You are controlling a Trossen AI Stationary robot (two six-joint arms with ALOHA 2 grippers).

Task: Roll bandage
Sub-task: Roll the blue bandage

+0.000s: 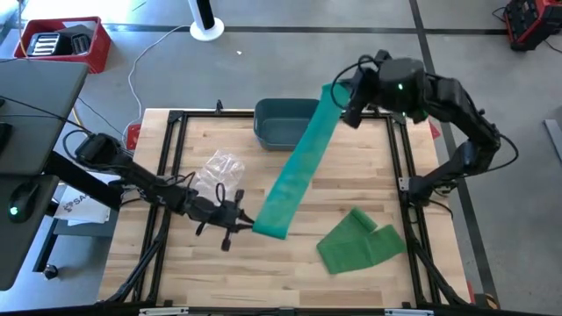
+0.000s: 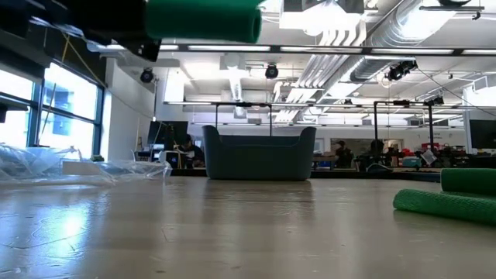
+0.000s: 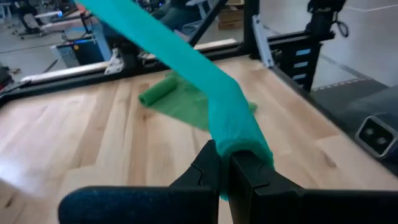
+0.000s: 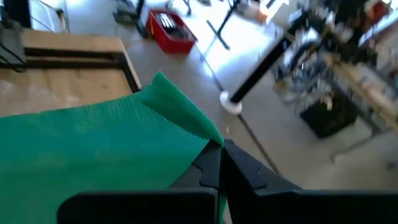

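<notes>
A long green bandage spans the air between my two grippers, slanting from low over the table's middle up toward the far side. My left gripper is shut on its lower end, which is bunched into a roll. My right gripper is shut on its upper end, high above the table's far edge. A second green bandage lies loosely folded on the table at the near right, also seen in the low view. My left gripper pinches the bandage's rolled lower end between its two fingers, which come nearly level from the table's left. The roll is lifted clear of the table, and the strip runs straight up from it toward the other gripper. My right gripper pinches the bandage's upper end at one edge between its two fingers, slanting down from the table's far right. The end is lifted well clear, and the strip spreads flat and wide away from the fingers.
A dark blue-grey bin stands at the table's far edge, under the raised strip. A crumpled clear plastic bag lies on the left half of the table. A black frame rims the wooden tabletop.
</notes>
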